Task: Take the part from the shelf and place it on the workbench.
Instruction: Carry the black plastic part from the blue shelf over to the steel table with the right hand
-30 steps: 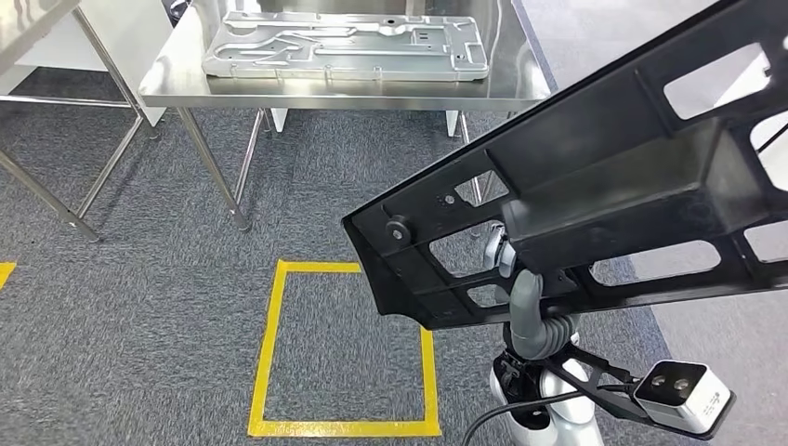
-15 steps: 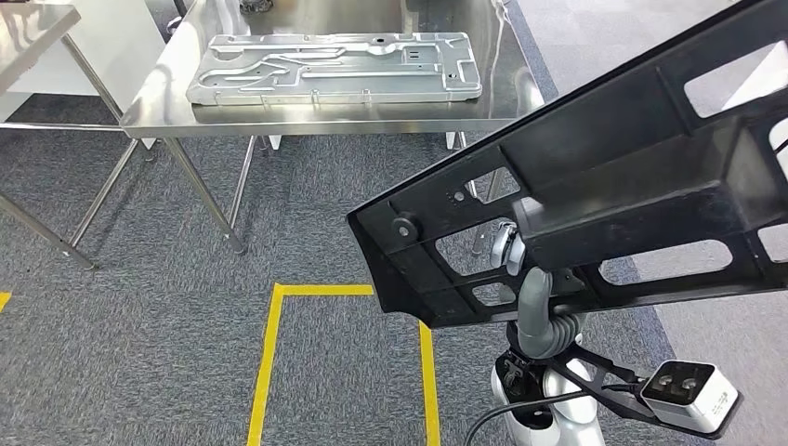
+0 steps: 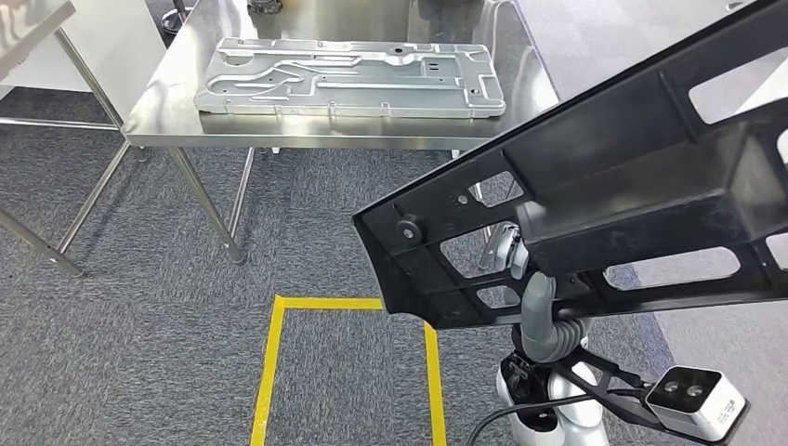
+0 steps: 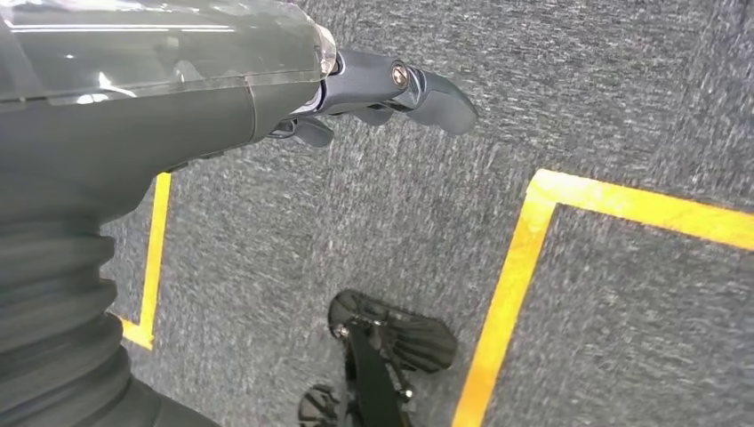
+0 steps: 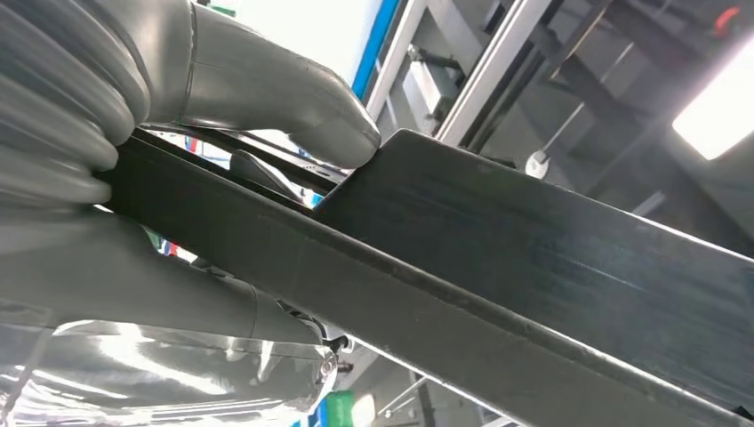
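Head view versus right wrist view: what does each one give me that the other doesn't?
Head alone: the steel workbench ahead with a silver panel lying on it, the carpet and the yellow floor square. Right wrist alone: the right hand gripping the black part close up, its thumb over the edge, with shelf framing behind. Both: the black part.

part (image 3: 595,195): long black plastic frame, ribbed, with several cut-out windows, a boxed channel along its middle and a small round knob near its rounded end. it is off the ground, tilted, rising toward the upper right of the head view, above the grey carpet. workbench (image 3: 186,107): stainless steel table on thin legs, well apart from the part, ahead of it; a flat embossed metal panel (image 3: 348,76) lies on its top.
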You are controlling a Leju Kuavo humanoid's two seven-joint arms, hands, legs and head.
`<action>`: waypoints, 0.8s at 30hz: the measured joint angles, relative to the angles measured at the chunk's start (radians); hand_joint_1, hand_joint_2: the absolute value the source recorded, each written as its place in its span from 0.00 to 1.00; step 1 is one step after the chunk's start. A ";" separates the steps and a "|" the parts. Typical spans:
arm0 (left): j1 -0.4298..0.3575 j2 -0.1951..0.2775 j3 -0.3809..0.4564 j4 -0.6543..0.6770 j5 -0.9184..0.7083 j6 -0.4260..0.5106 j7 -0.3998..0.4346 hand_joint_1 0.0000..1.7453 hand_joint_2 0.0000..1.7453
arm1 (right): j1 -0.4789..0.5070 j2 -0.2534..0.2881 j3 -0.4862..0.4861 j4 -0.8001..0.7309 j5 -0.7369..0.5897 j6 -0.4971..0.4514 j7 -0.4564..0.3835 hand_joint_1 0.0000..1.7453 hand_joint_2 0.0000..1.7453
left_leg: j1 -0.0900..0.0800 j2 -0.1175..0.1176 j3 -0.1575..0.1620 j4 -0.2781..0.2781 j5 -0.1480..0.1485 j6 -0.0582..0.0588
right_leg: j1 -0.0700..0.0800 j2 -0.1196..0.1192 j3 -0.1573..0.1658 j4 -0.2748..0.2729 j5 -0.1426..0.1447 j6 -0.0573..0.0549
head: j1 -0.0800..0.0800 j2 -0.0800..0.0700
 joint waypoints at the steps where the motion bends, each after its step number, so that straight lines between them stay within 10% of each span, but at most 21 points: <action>1: 0.000 0.000 0.000 0.000 -0.001 0.000 0.000 0.00 1.00 | 0.002 0.000 -0.003 0.000 0.000 0.002 0.000 1.00 1.00 | -0.002 0.001 0.014 0.000 -0.011 0.000 | 0.002 -0.001 -0.010 -0.024 0.012 -0.006 | 0.000 0.000; 6: 0.002 -0.009 0.000 0.002 -0.003 0.004 0.005 0.00 1.00 | 0.013 0.003 -0.027 -0.005 -0.027 0.049 0.000 1.00 1.00 | -0.011 0.015 0.079 -0.017 -0.061 -0.010 | 0.037 -0.044 0.018 -0.258 0.236 -0.062 | 0.001 0.000; 9: -0.003 -0.007 0.000 0.002 -0.004 0.004 0.005 0.00 1.00 | 0.018 0.016 -0.049 -0.012 -0.047 0.083 0.000 1.00 1.00 | -0.014 0.024 0.085 0.015 -0.036 -0.028 | 0.030 -0.020 0.055 -0.290 0.226 -0.068 | 0.002 0.000; 11: -0.008 -0.006 0.000 0.002 -0.006 0.002 0.003 0.00 1.00 | 0.019 0.024 -0.064 -0.016 -0.054 0.101 0.000 1.00 1.00 | -0.013 0.017 0.027 0.117 -0.024 -0.035 | 0.022 -0.009 0.094 -0.309 0.214 -0.074 | 0.001 0.000; 14: -0.007 -0.001 -0.001 0.002 -0.009 0.001 0.002 0.00 1.00 | 0.020 0.031 -0.082 -0.016 -0.049 0.111 0.000 1.00 1.00 | -0.008 0.009 -0.093 0.249 -0.112 -0.045 | 0.018 0.010 0.140 -0.317 0.181 -0.077 | 0.001 0.000; 16: -0.005 0.002 -0.001 0.002 -0.010 -0.001 0.002 0.00 1.00 | 0.021 0.034 -0.091 -0.016 -0.040 0.109 0.000 1.00 1.00 | -0.006 0.009 -0.132 0.228 -0.153 -0.050 | 0.015 0.022 0.175 -0.317 0.153 -0.073 | 0.001 0.000; 17: -0.005 0.003 -0.001 0.002 -0.011 -0.002 0.001 0.00 1.00 | 0.021 0.036 -0.094 -0.016 -0.035 0.106 0.000 1.00 1.00 | -0.006 0.009 -0.135 0.184 -0.132 -0.051 | 0.014 0.025 0.194 -0.317 0.139 -0.070 | 0.002 0.000; 21: -0.002 0.007 -0.001 0.002 -0.016 -0.004 0.001 0.00 1.00 | 0.021 0.041 -0.100 -0.017 -0.020 0.089 0.000 1.00 1.00 | -0.010 0.009 -0.121 0.006 0.104 -0.033 | 0.016 0.033 0.243 -0.313 0.086 -0.051 | 0.002 0.000; 24: -0.007 0.008 -0.003 0.002 -0.020 -0.006 0.001 0.00 1.00 | 0.019 0.044 -0.101 -0.022 -0.017 0.082 0.000 1.00 1.00 | -0.011 0.007 -0.103 -0.002 0.103 -0.010 | 0.016 0.031 0.237 -0.277 0.091 -0.032 | 0.002 0.000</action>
